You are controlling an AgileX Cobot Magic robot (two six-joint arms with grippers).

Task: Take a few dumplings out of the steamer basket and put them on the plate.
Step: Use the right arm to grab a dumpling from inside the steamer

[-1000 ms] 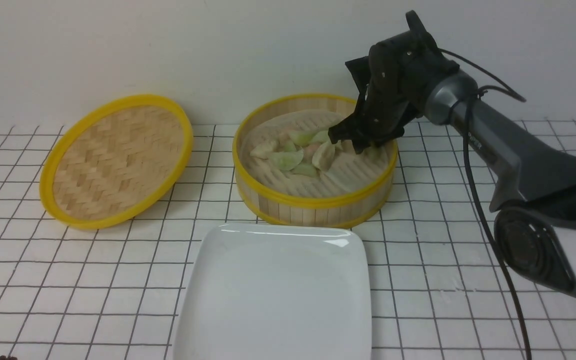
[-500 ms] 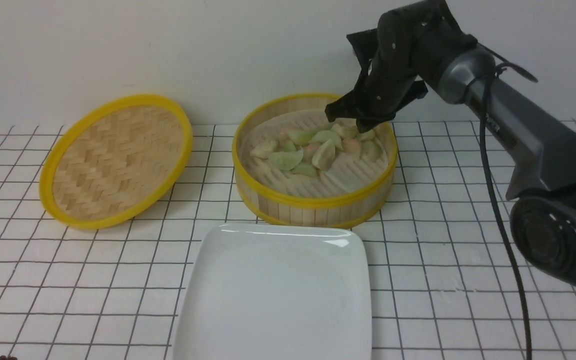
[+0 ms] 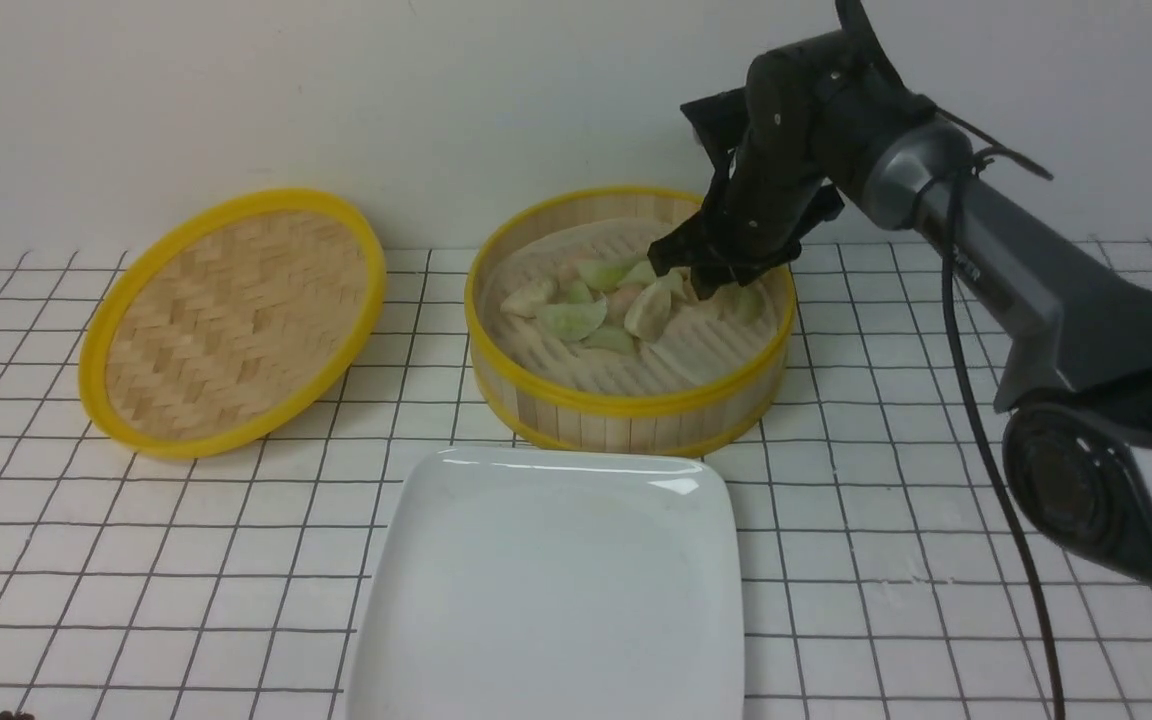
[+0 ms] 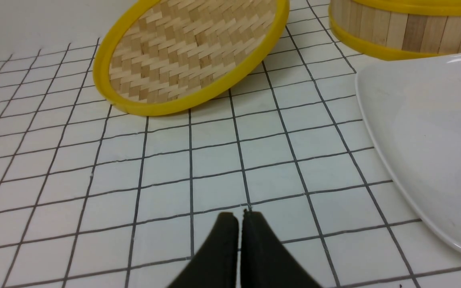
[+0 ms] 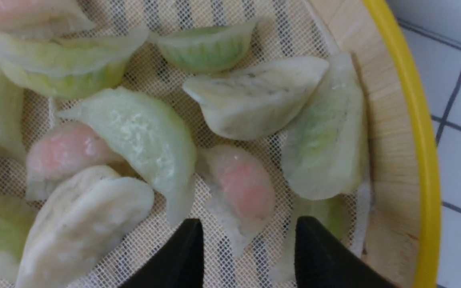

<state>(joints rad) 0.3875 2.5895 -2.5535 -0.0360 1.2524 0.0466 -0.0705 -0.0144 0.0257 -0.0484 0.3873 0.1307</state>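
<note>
While the lid (image 3: 231,320) lies aside, the right gripper (image 5: 249,221) gapes among crowded dumplings (image 5: 142,140).

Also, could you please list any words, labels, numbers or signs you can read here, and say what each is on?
right arm: a short run of white lettering on its grey link, too small and blurred to read.
No other text: none shows on the steamer basket, the lid, the plate or the dumplings.

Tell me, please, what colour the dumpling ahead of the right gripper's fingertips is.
The dumpling is pale pink, clearest in the right wrist view.
</note>
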